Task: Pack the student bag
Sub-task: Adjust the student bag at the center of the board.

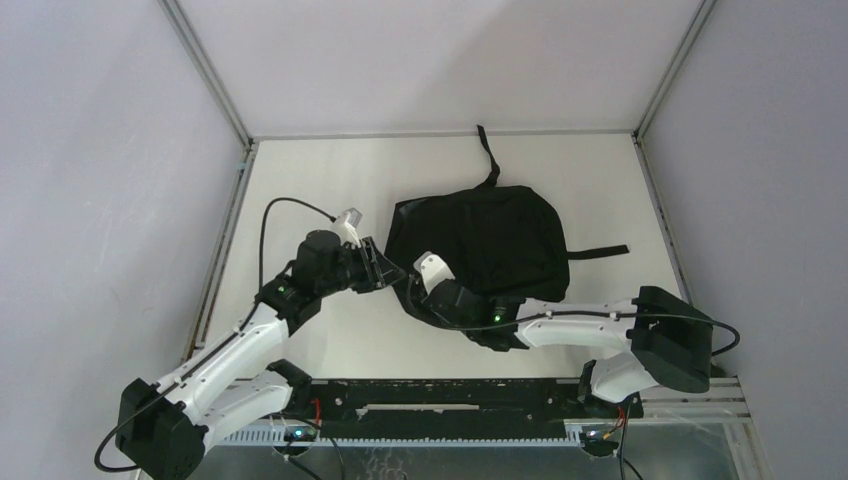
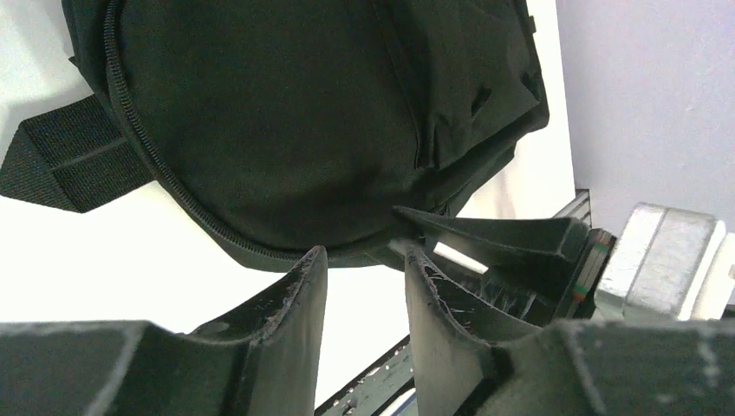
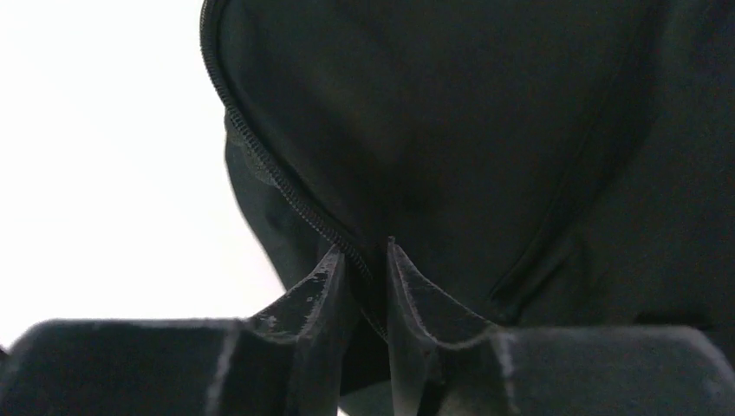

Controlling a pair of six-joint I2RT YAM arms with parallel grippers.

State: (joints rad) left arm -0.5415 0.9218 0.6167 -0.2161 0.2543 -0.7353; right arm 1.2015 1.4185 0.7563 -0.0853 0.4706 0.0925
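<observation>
The student bag [image 1: 480,235] lies flat in the middle of the white table, black and floppy. Its pink tag does not show. My right gripper [image 1: 420,292] is at the bag's near left edge. In the right wrist view the gripper [image 3: 362,256] is shut narrowly on the zipper seam [image 3: 260,156] of the bag [image 3: 477,130]. My left gripper [image 1: 388,268] is just left of the bag. In the left wrist view it [image 2: 364,260] is open and empty, with its tips right at the bag's zippered edge [image 2: 303,113].
A black strap [image 1: 600,251] trails right from the bag and a handle loop [image 1: 488,150] points to the back. A strap end [image 2: 61,160] lies on the table in the left wrist view. Grey walls and metal rails [image 1: 225,250] enclose the table.
</observation>
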